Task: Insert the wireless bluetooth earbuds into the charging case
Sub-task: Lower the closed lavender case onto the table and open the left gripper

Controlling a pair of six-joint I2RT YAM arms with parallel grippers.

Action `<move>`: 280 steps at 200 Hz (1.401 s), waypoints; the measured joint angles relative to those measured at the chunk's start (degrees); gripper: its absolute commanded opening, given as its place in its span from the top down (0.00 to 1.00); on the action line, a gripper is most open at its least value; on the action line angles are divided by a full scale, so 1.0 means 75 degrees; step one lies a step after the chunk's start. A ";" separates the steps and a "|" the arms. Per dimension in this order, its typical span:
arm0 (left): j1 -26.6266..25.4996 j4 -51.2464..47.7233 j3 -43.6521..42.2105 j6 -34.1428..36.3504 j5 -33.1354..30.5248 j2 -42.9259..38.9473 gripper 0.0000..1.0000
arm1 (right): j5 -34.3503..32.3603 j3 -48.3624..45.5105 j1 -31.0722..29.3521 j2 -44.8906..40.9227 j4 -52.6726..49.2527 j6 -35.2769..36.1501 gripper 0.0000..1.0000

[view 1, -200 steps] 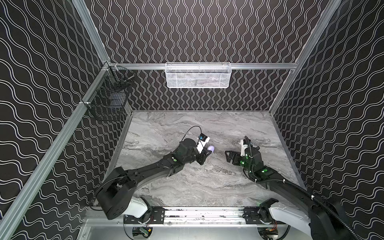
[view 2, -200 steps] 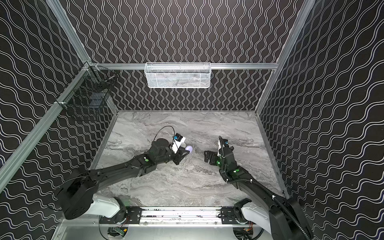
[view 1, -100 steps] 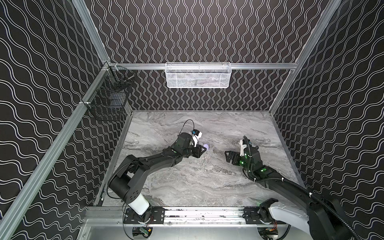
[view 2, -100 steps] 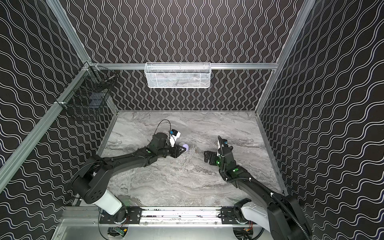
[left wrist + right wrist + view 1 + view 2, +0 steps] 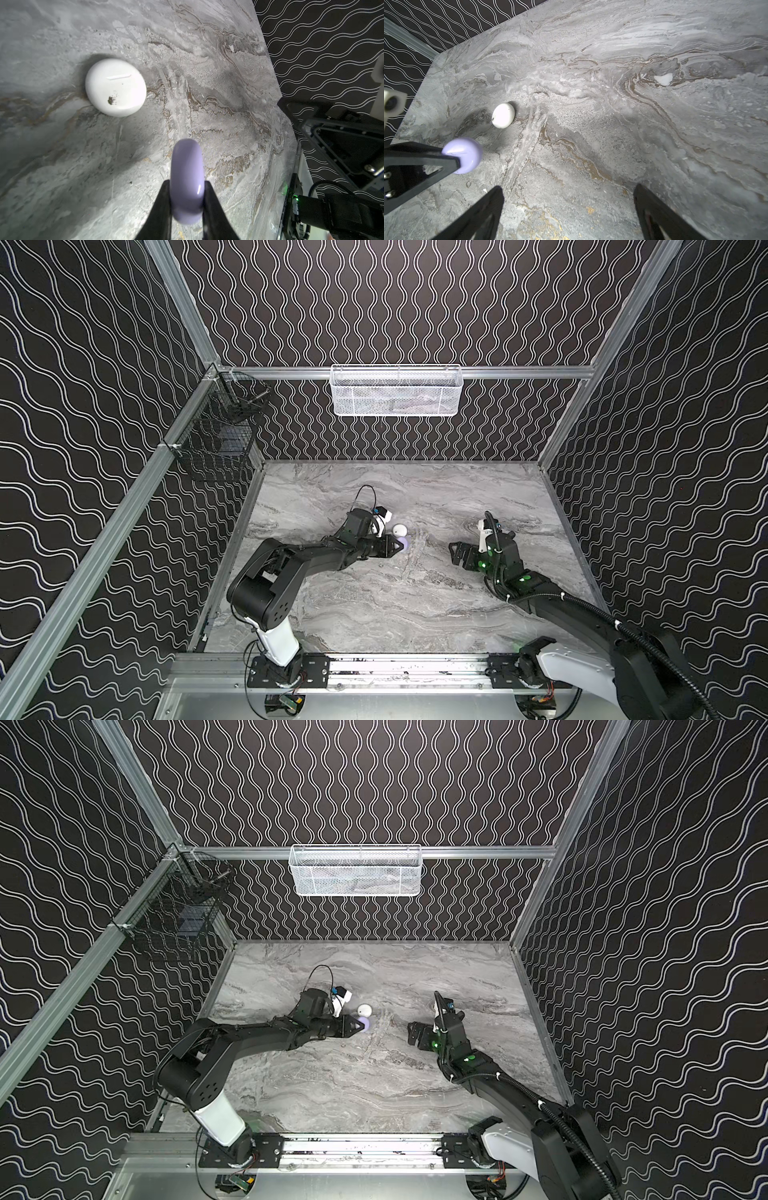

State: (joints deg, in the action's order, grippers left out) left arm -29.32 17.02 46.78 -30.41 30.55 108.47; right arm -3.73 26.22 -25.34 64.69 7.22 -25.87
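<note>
Lavender case point(image 5: 187, 162) within left end effector point(image 5: 187, 185)

One lavender case point(image 5: 187, 166), one white case point(image 5: 115, 87) bearing a dark speck, grey marble-veined tabletop point(image 5: 218, 72), black walls point(image 5: 374, 302) with white wavy lines.

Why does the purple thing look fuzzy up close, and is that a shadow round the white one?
Left wrist view: the lavender case, pinched in the left claw, sits near the lens, so it looks soft, with a glare streak; the white case is sharper, dark shadow hugging one side. Right wrist view: the open right claw is blurred.
</note>
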 measured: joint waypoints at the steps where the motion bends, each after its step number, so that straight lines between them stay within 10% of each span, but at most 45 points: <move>1: 0.0006 0.0000 0.0000 -0.0006 0.0006 0.0006 1.00 | 0.0000 0.0000 0.0000 0.0000 -0.0003 0.0000 0.01; 170: 0.0166 -0.0160 0.0361 -0.0254 0.0764 0.1017 1.00 | 0.0035 0.0038 0.0000 0.0096 0.0017 0.0029 0.01; 280: 0.0172 -0.0245 0.0312 -0.0093 0.0618 0.1017 0.66 | 0.0146 0.0055 0.0000 0.0093 0.0020 0.0128 0.01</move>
State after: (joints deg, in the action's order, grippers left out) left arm -28.03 15.18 49.12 -31.11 35.18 116.09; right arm -2.63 26.63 -25.34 65.39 7.38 -24.91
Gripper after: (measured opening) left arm 0.325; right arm 0.991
